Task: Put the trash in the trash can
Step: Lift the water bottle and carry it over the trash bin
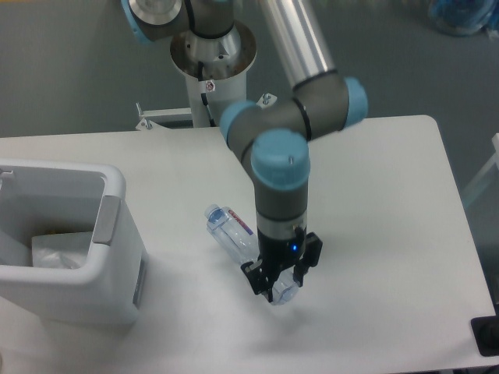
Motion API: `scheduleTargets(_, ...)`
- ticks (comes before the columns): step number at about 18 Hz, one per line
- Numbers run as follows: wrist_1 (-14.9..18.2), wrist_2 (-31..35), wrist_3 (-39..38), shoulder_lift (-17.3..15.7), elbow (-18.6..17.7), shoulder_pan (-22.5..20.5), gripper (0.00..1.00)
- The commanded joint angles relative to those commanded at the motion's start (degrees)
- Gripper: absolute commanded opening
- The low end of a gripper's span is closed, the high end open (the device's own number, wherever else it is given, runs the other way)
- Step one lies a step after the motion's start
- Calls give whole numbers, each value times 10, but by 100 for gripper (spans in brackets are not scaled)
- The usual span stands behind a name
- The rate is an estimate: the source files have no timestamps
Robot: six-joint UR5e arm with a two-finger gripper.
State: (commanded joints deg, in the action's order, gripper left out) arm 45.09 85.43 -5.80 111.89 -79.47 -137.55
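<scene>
The bottle (234, 238), a crushed clear plastic one with a red-blue label, is held at a slant in the air over the middle of the table (382, 195), its cap end pointing up and to the left and its base end down and to the right. The gripper (279, 279) is sitting over the base end with its 2 fingers on either side of the bottle, clamped on it. That end is raised off the table; the cap end is off the surface too.

The arm is coming down to the gripper from above, its grey body and blue-capped joints standing over the table's middle, with the silver tube running up and out of the top of the view.

The trash can (117, 234) is standing at the left edge of the table, well apart from the bottle. It is a boxy white-grey bin with a thick rim and a grey panel on its right side. Inside it, a crumpled clear wrapper (58, 251) is lying on the bottom; its details are too pale to make out beyond that.

Behind the table, the arm's white pedestal (214, 74) is rising from a grey floor.
</scene>
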Motion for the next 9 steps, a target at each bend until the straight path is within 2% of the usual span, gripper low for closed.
scheduleTargets(1, -6, 0, 1, -1, 38, 21, 55)
scheduleTargets(2, -23, 0, 1, -1, 48, 28, 55)
scheduleTargets(5, -75, 0, 0, -11, 49, 53, 55)
scheduleTargets(9, -82, -2, 0, -38, 69, 55, 55)
